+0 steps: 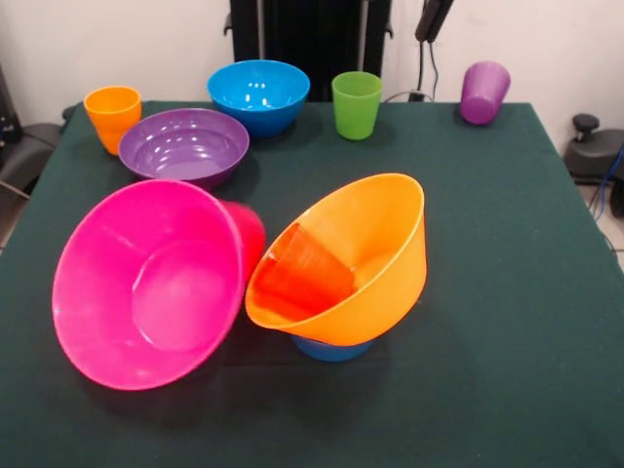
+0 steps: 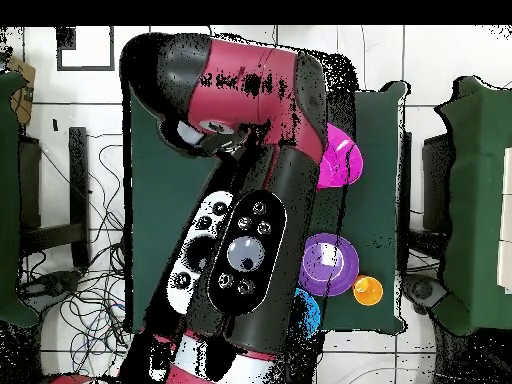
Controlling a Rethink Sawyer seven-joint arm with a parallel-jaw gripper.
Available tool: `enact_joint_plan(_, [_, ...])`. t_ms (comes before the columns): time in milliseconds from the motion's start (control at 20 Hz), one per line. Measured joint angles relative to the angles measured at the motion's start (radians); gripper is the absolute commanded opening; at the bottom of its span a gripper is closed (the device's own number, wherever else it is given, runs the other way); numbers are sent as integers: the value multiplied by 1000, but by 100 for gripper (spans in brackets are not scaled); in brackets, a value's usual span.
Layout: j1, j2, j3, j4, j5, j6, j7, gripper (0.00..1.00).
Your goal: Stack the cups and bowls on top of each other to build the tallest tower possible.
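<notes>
6 bowls and 4 cups on green counter, orange bowl tilted on light-blue bowl with red-orange cup inside, pink bowl tipped over red bowl, tool hidden, grip state unclear

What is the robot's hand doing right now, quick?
End effector: cannot be seen in either view; the arm covers the table in the overhead view, so open, closed or holding cannot be told.
</notes>
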Motion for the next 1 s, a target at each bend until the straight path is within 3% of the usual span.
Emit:
enact_joint_plan(400, [-1,-24,0,13,-5,0,0,100])
enact_joint_plan(800, [-1,-116,0,130,-15,-41,0,100])
enact_joint_plan(1000, [6,-156,1,183,-54,-86,0,100])
